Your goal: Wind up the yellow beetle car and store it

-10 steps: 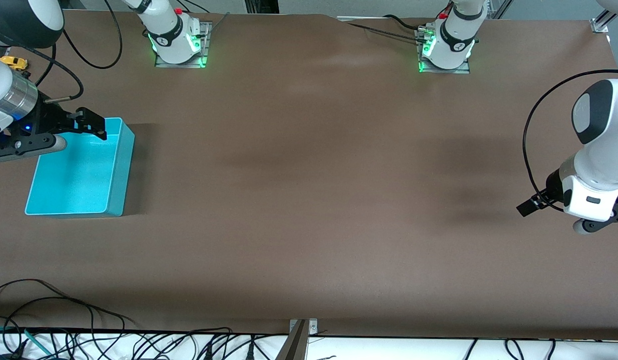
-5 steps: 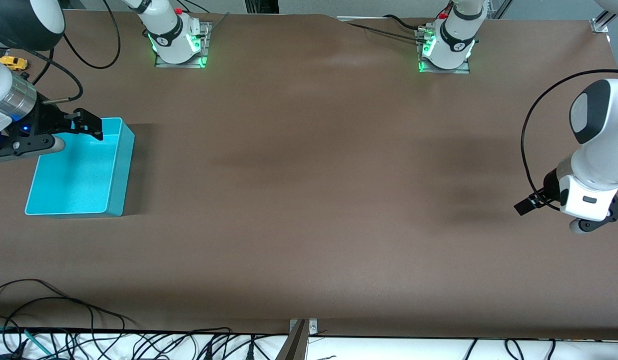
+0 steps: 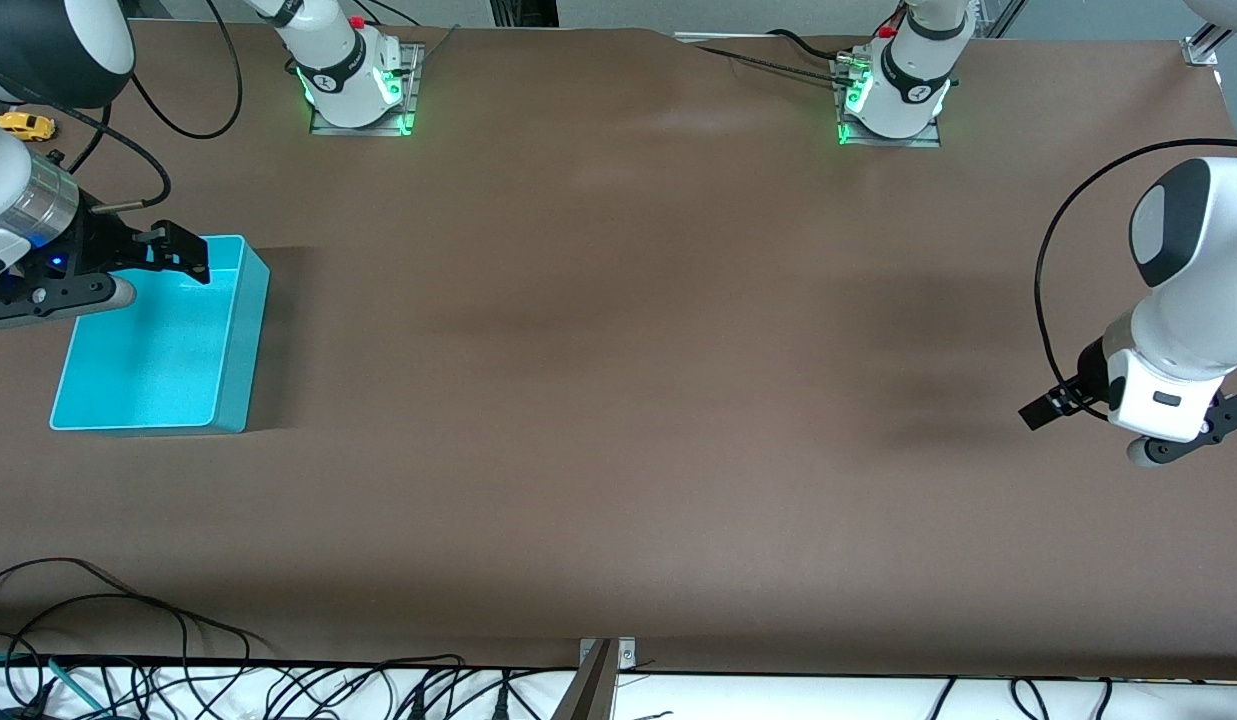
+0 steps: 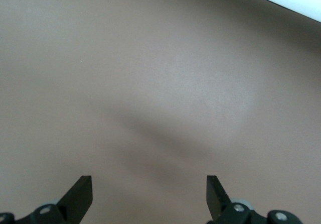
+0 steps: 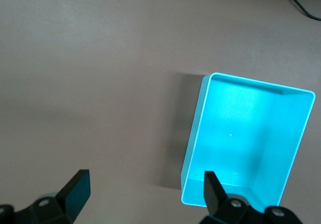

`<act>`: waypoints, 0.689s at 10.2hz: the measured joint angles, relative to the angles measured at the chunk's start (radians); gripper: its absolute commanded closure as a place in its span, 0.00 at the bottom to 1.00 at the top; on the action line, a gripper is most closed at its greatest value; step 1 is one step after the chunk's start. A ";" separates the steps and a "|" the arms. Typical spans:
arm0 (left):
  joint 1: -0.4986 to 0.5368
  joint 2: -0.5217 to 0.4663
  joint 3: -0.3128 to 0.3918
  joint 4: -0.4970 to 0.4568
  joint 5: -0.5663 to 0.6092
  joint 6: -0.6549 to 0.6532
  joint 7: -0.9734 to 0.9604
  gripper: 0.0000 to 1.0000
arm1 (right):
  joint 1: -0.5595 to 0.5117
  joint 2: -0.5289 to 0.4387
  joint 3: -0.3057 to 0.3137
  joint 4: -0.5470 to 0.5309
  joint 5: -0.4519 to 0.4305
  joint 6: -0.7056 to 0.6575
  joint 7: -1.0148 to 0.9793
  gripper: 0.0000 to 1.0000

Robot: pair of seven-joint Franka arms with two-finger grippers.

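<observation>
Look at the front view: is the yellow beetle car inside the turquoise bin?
No, the yellow beetle car sits on the table, farther from the camera than the empty turquoise bin.

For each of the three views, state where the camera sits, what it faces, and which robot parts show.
Front: high across the table, facing both bases; shows both arms, turquoise bin, yellow beetle car.
Left wrist: faces bare table; left gripper fingers open.
Right wrist: looks down on the bin; right gripper open.
Shared: the bin.
</observation>
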 measured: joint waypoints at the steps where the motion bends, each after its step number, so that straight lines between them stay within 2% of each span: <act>1: -0.018 0.004 -0.001 0.000 -0.010 -0.001 0.001 0.00 | 0.000 0.000 0.000 0.000 0.000 0.000 0.000 0.00; 5: -0.055 0.017 -0.001 0.000 -0.010 -0.002 0.001 0.00 | 0.001 0.000 0.010 0.000 0.000 -0.039 0.000 0.00; 7: -0.060 0.019 -0.001 0.000 -0.010 -0.002 0.001 0.00 | 0.003 -0.006 0.049 0.010 0.000 -0.065 0.006 0.00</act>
